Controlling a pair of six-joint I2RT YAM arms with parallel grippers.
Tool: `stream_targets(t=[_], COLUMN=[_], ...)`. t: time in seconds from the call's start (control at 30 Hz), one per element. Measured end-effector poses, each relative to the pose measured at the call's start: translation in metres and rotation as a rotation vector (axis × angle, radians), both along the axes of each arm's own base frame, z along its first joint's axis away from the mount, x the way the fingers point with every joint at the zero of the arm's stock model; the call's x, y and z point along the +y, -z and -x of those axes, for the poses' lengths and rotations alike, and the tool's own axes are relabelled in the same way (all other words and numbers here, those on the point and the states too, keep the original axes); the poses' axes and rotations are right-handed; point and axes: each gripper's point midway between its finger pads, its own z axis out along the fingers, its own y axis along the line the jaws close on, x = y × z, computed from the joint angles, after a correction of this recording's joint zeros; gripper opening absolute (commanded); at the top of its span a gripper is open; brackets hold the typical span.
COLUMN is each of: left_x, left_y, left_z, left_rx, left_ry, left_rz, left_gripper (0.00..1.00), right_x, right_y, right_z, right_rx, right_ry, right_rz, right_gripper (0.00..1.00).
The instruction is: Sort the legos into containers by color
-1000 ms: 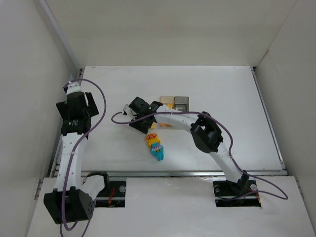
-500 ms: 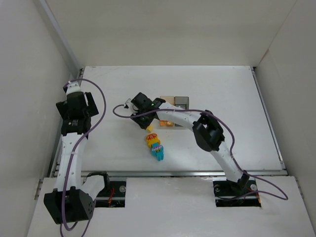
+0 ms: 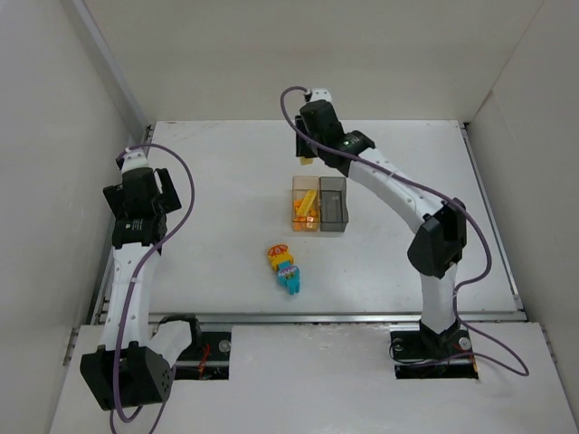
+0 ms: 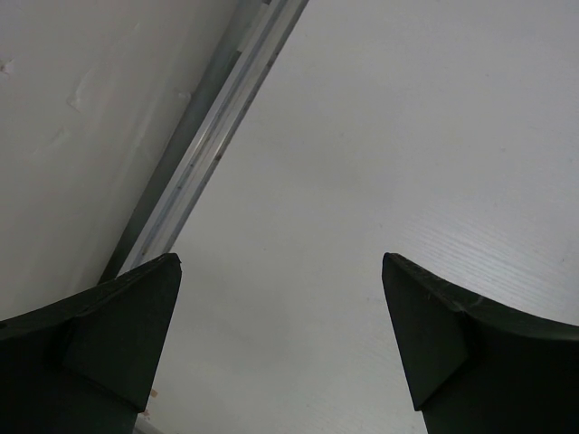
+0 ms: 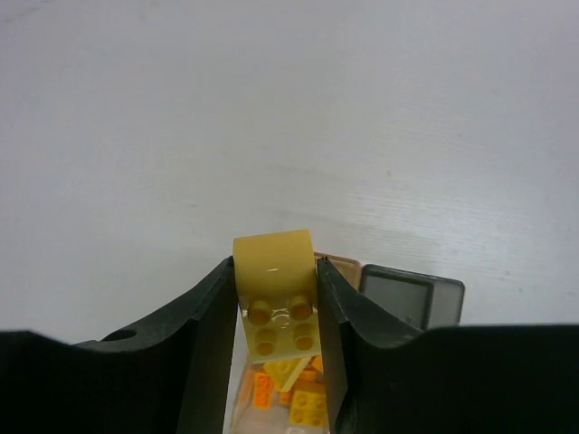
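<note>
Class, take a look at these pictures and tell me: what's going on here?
The right gripper is shut on a yellow lego, raised near the far end of the amber box, which already holds orange and yellow pieces; the grey box sits joined beside it. A small cluster of legos lies on the table nearer the arms. The left gripper hangs open at the left, holding nothing.

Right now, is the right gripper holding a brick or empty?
Holding. The right gripper is shut on a yellow brick, whose studs face the wrist camera.
</note>
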Motion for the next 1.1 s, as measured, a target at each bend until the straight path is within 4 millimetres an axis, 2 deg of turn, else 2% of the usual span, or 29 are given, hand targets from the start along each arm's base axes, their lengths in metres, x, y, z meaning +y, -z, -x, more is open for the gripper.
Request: stream_targets(t=[0.07, 0.1, 0.17, 0.27, 0.33, 0.37, 0.4, 0.53, 0.73, 0.8, 0.87, 1.03, 1.1], left_x=[0.000, -0.001, -0.001, -0.001, -0.002, -0.002, -0.002, -0.003, -0.004, -0.004, -0.004, -0.006, -0.007], left_y=[0.000, 0.000, 0.000, 0.000, 0.000, 0.000, 0.000, 0.001, 0.001, 0.001, 0.001, 0.001, 0.001], left_z=[0.000, 0.000, -0.001, -0.001, -0.001, -0.001, -0.001, -0.001, -0.002, -0.002, -0.002, -0.002, -0.003], left_rx=[0.000, -0.001, -0.001, -0.001, -0.001, -0.001, -0.001, -0.001, -0.002, -0.002, -0.002, -0.002, -0.003], left_ry=[0.001, 0.003, 0.006, 0.008, 0.009, 0.012, 0.013, 0.015, 0.023, 0.024, 0.025, 0.031, 0.038], left_rz=[0.001, 0.002, 0.005, 0.006, 0.007, 0.008, 0.009, 0.010, 0.015, 0.015, 0.016, 0.020, 0.024], left_gripper=[0.91, 0.91, 0.91, 0.92, 0.92, 0.92, 0.92, 0.92, 0.92, 0.92, 0.92, 0.92, 0.92], right_x=[-0.019, -0.024, -0.027, -0.028, -0.029, -0.028, -0.027, -0.024, -0.017, -0.013, 0.003, 0.048, 0.058], right_y=[0.018, 0.033, 0.065, 0.107, 0.120, 0.122, 0.122, 0.123, 0.120, 0.119, 0.117, 0.129, 0.140], right_z=[-0.014, -0.016, -0.015, -0.003, 0.004, 0.006, 0.007, 0.009, 0.022, 0.047, 0.085, 0.196, 0.219], right_rx=[0.033, 0.060, 0.122, 0.212, 0.249, 0.259, 0.263, 0.272, 0.264, 0.265, 0.266, 0.334, 0.371], right_ry=[0.084, 0.109, 0.132, 0.131, 0.126, 0.124, 0.123, 0.106, 0.042, -0.013, -0.109, -0.388, -0.436], right_rz=[0.015, 0.030, 0.069, 0.121, 0.136, 0.136, 0.132, 0.123, 0.156, 0.201, 0.231, 0.255, 0.258], right_gripper=[0.19, 0.20, 0.26, 0.32, 0.50, 0.59, 0.74, 0.93, 0.97, 0.98, 0.99, 0.99, 0.99])
